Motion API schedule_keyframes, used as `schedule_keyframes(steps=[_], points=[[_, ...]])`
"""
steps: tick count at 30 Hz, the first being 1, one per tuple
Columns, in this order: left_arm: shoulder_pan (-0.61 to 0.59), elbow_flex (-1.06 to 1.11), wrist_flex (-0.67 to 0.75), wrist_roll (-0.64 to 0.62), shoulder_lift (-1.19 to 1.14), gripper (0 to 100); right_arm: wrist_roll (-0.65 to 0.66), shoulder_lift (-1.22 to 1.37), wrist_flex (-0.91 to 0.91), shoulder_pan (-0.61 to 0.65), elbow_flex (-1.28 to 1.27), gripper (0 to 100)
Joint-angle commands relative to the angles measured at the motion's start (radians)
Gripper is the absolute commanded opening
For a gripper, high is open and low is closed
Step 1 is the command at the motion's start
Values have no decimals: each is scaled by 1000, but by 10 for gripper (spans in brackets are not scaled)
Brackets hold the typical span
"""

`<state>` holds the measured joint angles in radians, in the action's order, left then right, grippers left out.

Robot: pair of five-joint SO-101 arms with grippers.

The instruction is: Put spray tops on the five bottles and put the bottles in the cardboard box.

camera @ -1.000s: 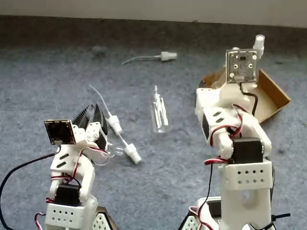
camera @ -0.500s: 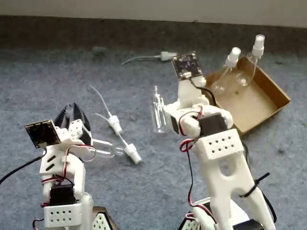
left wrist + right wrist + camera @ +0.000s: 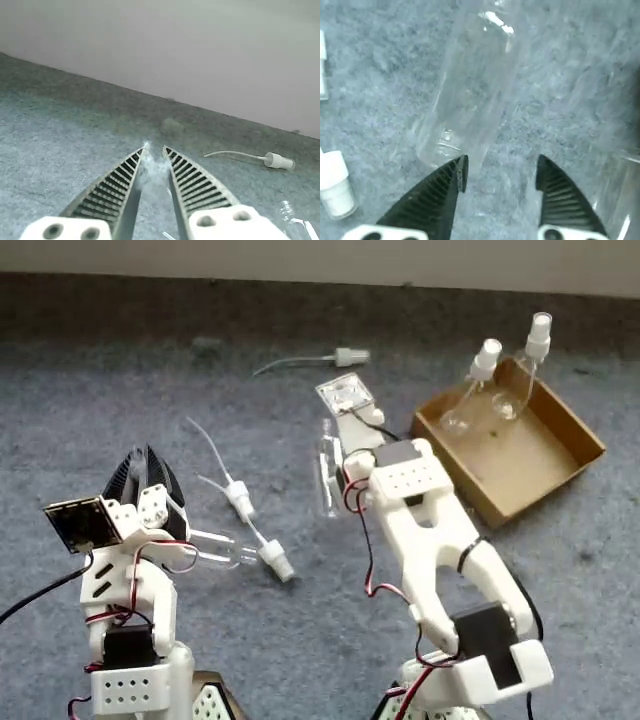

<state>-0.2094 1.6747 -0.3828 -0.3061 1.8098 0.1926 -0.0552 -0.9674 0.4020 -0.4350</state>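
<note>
Nearest us, the left gripper (image 3: 147,472) hangs above the carpet, its fingers a narrow slit apart and empty. A bare bottle (image 3: 218,551) and loose spray tops (image 3: 240,500) lie beside it. Farther on, the right gripper (image 3: 501,167) is partly open just short of a capless bottle (image 3: 470,95) (nothing between the fingers yet). We judge a pickup is in hand, so the next move is to ease forward and close squarely. Beyond, capped bottles (image 3: 480,390) lean in the cardboard box (image 3: 575,440).

White arms (image 3: 430,530), black motors (image 3: 490,625), red wiring (image 3: 368,550).
</note>
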Motion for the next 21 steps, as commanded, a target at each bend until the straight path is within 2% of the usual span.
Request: schedule_keyframes(steps=[1,4,11,21], points=[[-8,19,25,-8,1,5,12,47,28,16,157,320],[-8,19,25,-8,-1,5,12,96,2,18,271,332],[2,19,25,-6,-2,5,12,203,-213,61,602,332],[19,21,23,-6,-4,5,11,507,-228,93,816,332]])
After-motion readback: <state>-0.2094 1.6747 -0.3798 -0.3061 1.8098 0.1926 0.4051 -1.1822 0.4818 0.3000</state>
